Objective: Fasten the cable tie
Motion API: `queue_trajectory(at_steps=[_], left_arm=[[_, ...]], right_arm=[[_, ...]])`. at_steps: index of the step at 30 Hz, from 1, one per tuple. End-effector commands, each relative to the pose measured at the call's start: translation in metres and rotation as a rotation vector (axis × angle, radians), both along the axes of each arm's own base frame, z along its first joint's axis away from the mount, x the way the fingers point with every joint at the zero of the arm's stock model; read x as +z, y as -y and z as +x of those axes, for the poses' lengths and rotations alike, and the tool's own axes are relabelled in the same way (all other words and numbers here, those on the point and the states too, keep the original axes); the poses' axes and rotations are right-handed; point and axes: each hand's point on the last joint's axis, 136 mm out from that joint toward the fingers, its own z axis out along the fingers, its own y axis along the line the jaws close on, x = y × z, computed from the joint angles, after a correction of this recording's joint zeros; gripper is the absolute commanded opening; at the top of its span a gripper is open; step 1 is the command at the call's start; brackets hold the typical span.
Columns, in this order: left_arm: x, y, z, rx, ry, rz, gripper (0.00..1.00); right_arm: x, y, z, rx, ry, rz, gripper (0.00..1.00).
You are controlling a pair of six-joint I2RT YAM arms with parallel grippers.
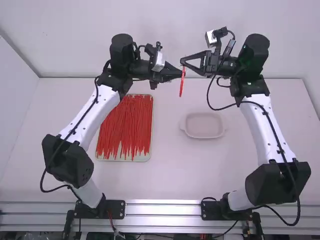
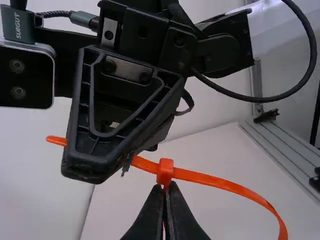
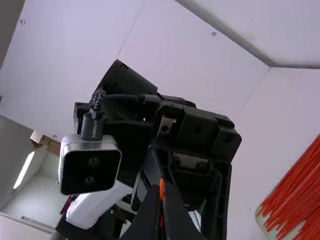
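Note:
An orange-red cable tie [image 1: 182,85] hangs in the air above the table's far middle, between both grippers. My left gripper [image 1: 178,73] is shut on the cable tie just below its square head [image 2: 165,170], its fingertips [image 2: 158,192] pressed together in the left wrist view. The strap [image 2: 220,182] curves away from the head and down. My right gripper [image 1: 184,63] meets the left one tip to tip and is shut on the tie's thin end [image 3: 161,186]. The right gripper's black finger [image 2: 125,100] hides part of the strap.
A flat tray [image 1: 148,157] heaped with several red cable ties [image 1: 125,127] lies left of the middle, under the left arm. An empty white bowl [image 1: 202,125] sits right of the middle. The same red ties [image 3: 295,190] also appear in the right wrist view.

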Motion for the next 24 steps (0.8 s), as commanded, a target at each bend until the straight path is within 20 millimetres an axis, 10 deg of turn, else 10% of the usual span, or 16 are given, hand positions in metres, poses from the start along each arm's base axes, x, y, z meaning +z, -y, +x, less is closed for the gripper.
queue_trajectory(at_steps=[1,17,24], left_arm=[[-0.016,0.003,-0.006,-0.028,-0.04,0.014,0.02],[-0.13,0.0,-0.017,-0.024,-0.37,0.09,0.02],[-0.128,-0.001,-0.016,-0.014,-0.404,0.045,0.02]], right_arm=[[0.015,0.003,-0.003,-0.024,0.049,0.007,0.0],[0.015,0.02,0.007,-0.073,0.052,0.006,0.0],[0.015,0.02,0.006,-0.072,0.053,0.006,0.0]])
